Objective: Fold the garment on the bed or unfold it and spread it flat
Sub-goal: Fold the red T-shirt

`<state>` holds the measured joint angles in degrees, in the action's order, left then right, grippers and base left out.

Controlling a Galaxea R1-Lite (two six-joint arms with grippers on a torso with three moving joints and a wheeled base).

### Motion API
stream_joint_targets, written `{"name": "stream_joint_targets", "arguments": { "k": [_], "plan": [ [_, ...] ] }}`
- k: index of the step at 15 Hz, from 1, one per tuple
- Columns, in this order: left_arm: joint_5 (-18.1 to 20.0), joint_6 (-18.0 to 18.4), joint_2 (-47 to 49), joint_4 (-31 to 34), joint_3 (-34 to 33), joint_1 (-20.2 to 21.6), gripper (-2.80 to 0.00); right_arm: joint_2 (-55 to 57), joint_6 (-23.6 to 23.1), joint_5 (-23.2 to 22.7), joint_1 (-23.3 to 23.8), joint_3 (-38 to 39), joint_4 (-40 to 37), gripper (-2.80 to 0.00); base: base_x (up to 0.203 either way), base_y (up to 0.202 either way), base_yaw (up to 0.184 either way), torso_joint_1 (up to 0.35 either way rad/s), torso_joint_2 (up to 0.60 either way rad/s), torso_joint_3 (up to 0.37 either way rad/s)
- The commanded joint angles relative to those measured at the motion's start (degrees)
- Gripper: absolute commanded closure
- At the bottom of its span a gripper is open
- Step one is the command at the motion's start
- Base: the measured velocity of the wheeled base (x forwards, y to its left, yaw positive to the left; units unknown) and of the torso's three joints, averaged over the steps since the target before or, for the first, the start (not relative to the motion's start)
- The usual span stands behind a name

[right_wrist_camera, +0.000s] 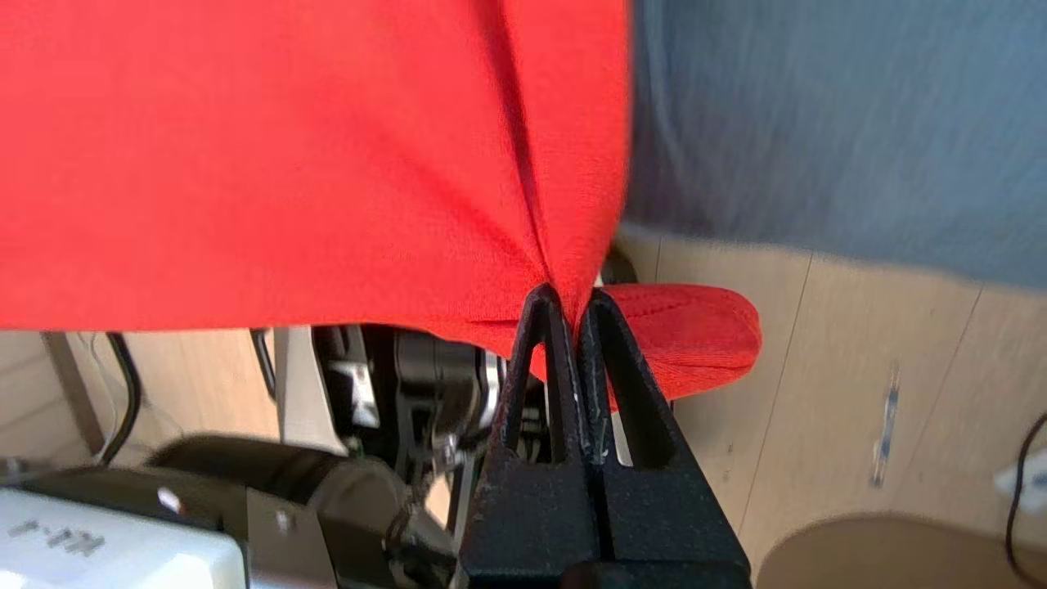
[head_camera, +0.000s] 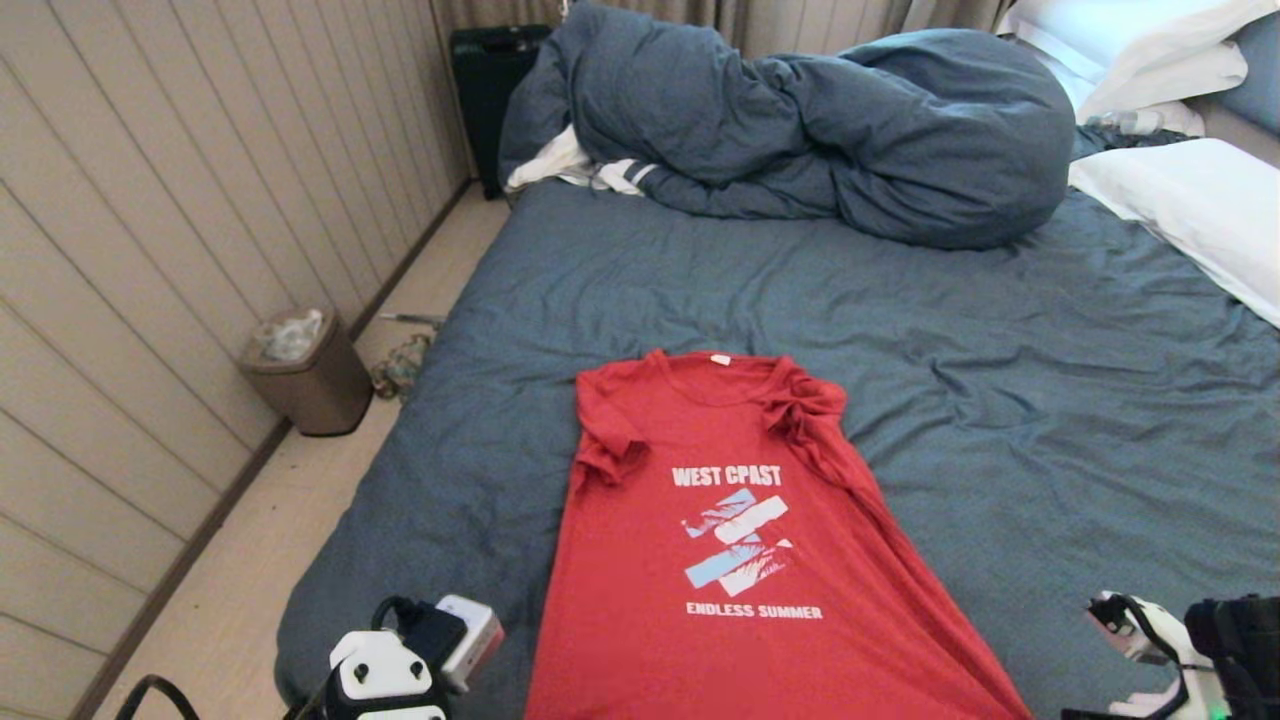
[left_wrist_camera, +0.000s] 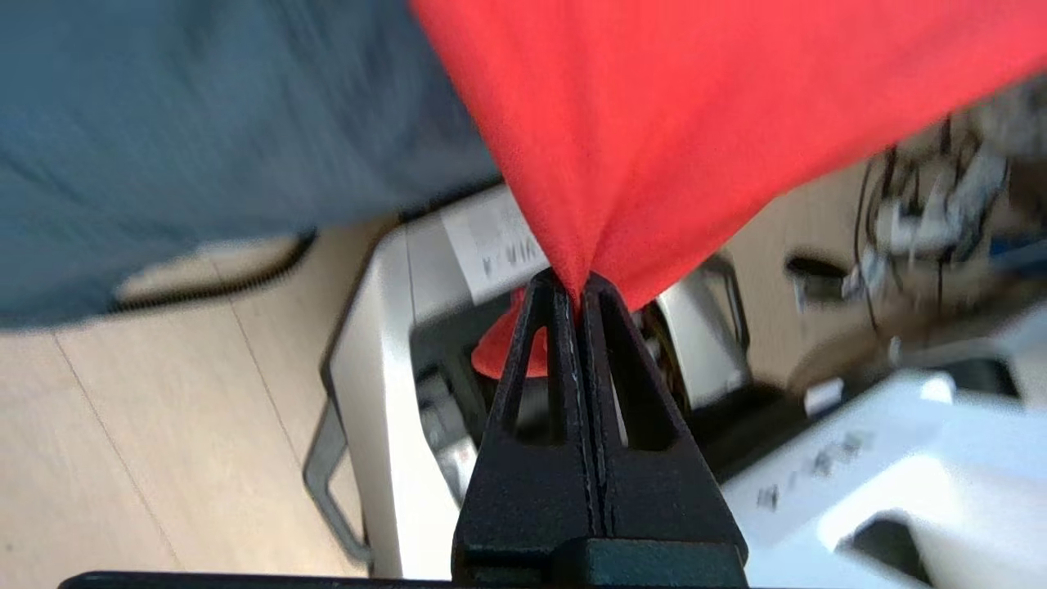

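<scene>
Red cotton T-shirt [head_camera: 740,540]: you have it face up on the blue-grey bed [head_camera: 1000,380].
Left gripper [left_wrist_camera: 577,286]: jaws pinched tight on hem.
Right gripper [right_wrist_camera: 575,301]: likewise.

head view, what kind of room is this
Most likely a bedroom, perhaps a hotel room. A large bed with a blue-grey sheet fills the view, with a bunched duvet and white pillows at its far end. A small bin stands on the floor by the panelled wall.
</scene>
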<state>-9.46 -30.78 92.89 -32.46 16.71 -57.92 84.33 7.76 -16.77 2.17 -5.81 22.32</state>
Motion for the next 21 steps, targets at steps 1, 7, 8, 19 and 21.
{"name": "stream_joint_targets", "arguments": {
  "k": [1,7,8,19,21],
  "plan": [
    [-0.77,0.07,-1.04,-0.07,1.1,0.67,0.0,-0.42,0.06,-0.1,-0.13,-1.23,0.18,0.0,0.0,0.0,0.0,0.0,0.0,0.0],
    [-0.47,3.16,2.46,1.65,10.29,7.57,0.0,2.55,0.19,-0.27,-0.23,-9.58,-1.14,0.0,0.0,0.0,0.0,0.0,0.0,0.0],
    [-0.36,4.16,4.0,1.77,12.52,9.28,0.0,3.73,0.22,-0.29,-0.2,-12.05,-2.04,0.0,0.0,0.0,0.0,0.0,0.0,0.0],
    [5.4,11.62,22.92,2.91,36.9,23.61,0.0,25.31,1.11,0.01,-1.57,-40.95,-6.33,0.0,0.0,0.0,0.0,0.0,0.0,0.0],
    [5.69,12.01,26.58,2.88,39.85,24.48,0.0,28.56,1.26,0.14,-2.44,-44.98,-6.48,0.0,0.0,0.0,0.0,0.0,0.0,0.0]
  ]
}}
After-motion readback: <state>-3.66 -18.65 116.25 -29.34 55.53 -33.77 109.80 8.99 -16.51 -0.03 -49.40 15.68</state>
